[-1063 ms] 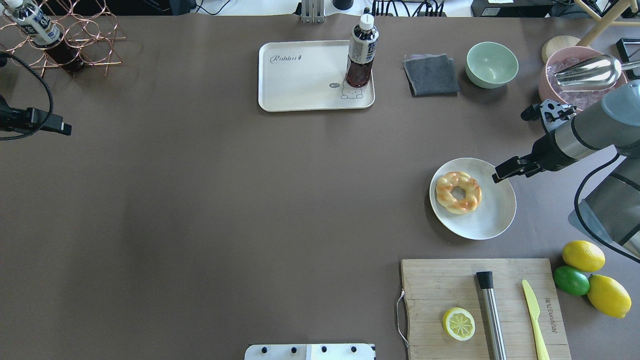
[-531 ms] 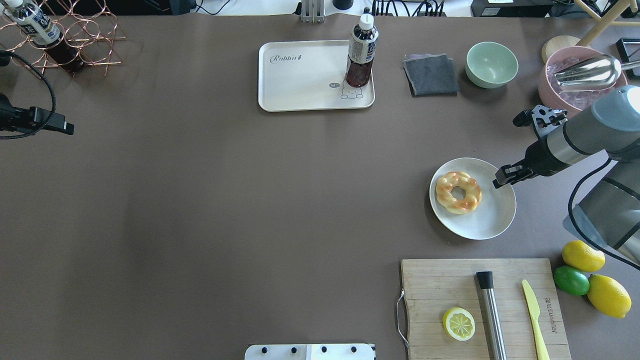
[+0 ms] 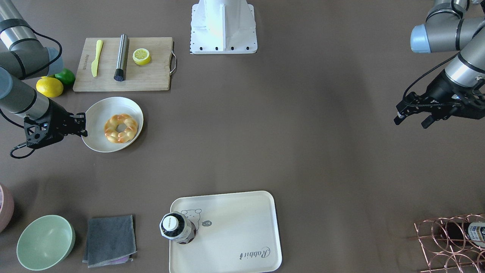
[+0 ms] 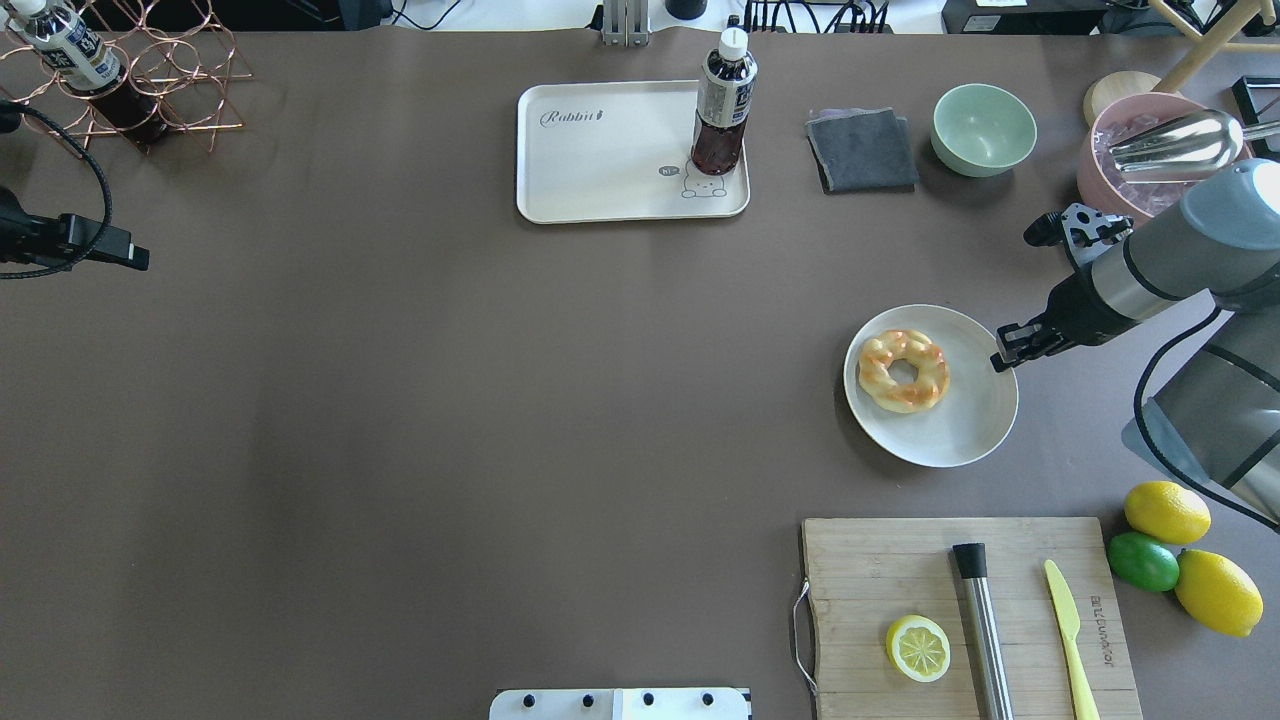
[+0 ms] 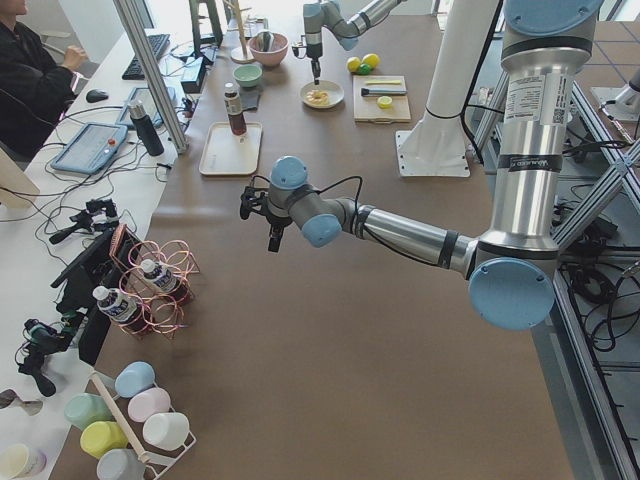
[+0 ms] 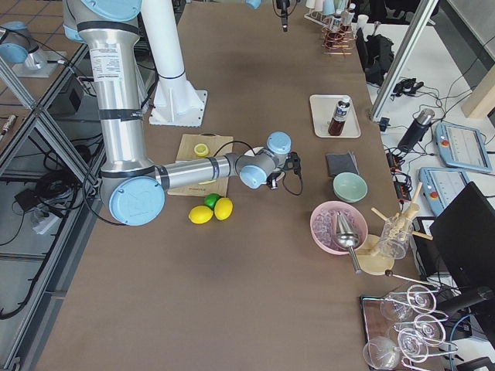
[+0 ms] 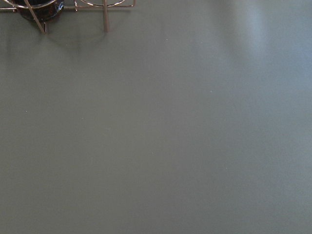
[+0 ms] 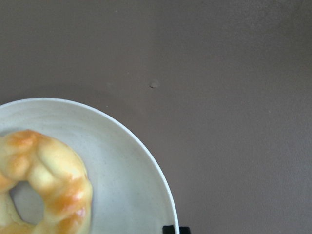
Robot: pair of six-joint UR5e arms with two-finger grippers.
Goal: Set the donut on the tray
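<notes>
While the donut is lying on the plate, just to the robot's left of the right jaws, those jaws are closed on the rim

Overhead view: donut on plate at middle right; tray upper centre, bottle on its right end.

Note one obstacle on the tray: a bottle stands upright on its bear-print corner. The rest of the tray's surface lies open to you. A folded cloth lies near that bottle end. Bare tabletop runs from the tray to the plate.
</notes>
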